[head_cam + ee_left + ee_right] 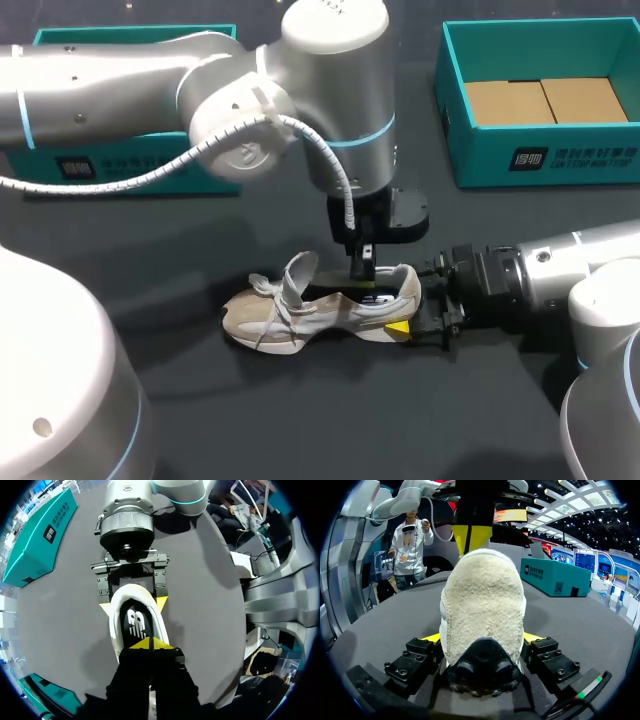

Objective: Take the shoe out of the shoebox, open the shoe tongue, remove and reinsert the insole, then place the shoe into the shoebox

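A beige sneaker (300,315) lies on its sole on the dark table, toe to the left, tongue pulled up. My right gripper (408,308) holds its heel (482,605) from the right, with a yellow-tipped finger pressed on each side (133,605). From above, my left gripper (362,268) points straight down into the shoe's opening, its tips (150,642) shut together just over the black insole (136,622). Whether it pinches the insole I cannot tell. The open teal shoebox (560,160) stands at the back right with brown cardboard inside.
A second teal box part (100,160) stands at the back left, partly behind my left arm. My left arm's white cable (330,160) hangs above the shoe. In front of the shoe the table is bare.
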### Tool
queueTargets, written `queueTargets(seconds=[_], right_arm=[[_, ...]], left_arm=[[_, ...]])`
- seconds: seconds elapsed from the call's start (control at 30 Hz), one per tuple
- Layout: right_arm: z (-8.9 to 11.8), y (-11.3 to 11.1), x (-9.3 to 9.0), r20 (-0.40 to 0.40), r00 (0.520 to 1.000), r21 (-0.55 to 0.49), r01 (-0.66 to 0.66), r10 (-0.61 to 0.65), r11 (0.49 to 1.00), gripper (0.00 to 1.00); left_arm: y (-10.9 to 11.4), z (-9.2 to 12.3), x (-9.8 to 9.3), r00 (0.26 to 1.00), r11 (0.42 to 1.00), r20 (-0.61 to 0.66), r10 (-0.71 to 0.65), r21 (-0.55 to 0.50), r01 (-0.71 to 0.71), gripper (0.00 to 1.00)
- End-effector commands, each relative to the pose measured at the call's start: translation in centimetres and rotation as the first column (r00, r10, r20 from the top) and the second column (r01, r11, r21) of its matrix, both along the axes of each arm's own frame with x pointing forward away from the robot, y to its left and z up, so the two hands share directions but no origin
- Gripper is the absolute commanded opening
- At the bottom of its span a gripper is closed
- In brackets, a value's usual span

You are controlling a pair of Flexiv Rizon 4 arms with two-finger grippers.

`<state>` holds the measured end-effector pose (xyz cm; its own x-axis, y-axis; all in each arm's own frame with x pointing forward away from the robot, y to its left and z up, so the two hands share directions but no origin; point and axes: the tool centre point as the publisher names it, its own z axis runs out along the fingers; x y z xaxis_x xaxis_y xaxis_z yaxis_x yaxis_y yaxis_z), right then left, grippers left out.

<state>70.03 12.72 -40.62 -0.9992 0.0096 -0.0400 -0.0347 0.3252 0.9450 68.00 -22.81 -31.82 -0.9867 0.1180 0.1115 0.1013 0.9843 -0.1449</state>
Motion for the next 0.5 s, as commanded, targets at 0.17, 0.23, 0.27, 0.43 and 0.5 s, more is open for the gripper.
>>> queueTargets(seconds=[0.17,0.23,0.27,0.43,0.5], right_arm=[[0.1,0.0,-0.1,0.001,1.000,-0.003,0.001,-0.001,1.000,0.00],[0.1,0.0,-0.1,0.001,1.000,-0.003,0.001,-0.001,1.000,0.00],[0.1,0.0,-0.1,0.001,1.000,-0.003,0.001,-0.001,1.000,0.00],[0.1,0.0,-0.1,0.001,1.000,-0.003,0.001,-0.001,1.000,0.00],[0.1,0.0,-0.1,0.001,1.000,-0.003,0.001,-0.001,1.000,0.00]], left_arm=[[-0.3,-2.8,-0.1,0.998,1.000,-0.061,-0.004,0.022,0.005,0.00],[-0.2,-3.2,-0.3,0.998,0.999,-0.067,-0.006,0.034,0.008,0.00],[-0.1,-3.3,-0.4,0.997,0.999,-0.071,-0.008,0.038,0.011,0.00],[0.5,-4.5,-0.6,0.997,0.997,-0.080,0.006,0.076,0.000,0.00],[0.8,-4.9,-0.5,0.996,0.996,-0.086,0.017,0.088,-0.009,0.00]])
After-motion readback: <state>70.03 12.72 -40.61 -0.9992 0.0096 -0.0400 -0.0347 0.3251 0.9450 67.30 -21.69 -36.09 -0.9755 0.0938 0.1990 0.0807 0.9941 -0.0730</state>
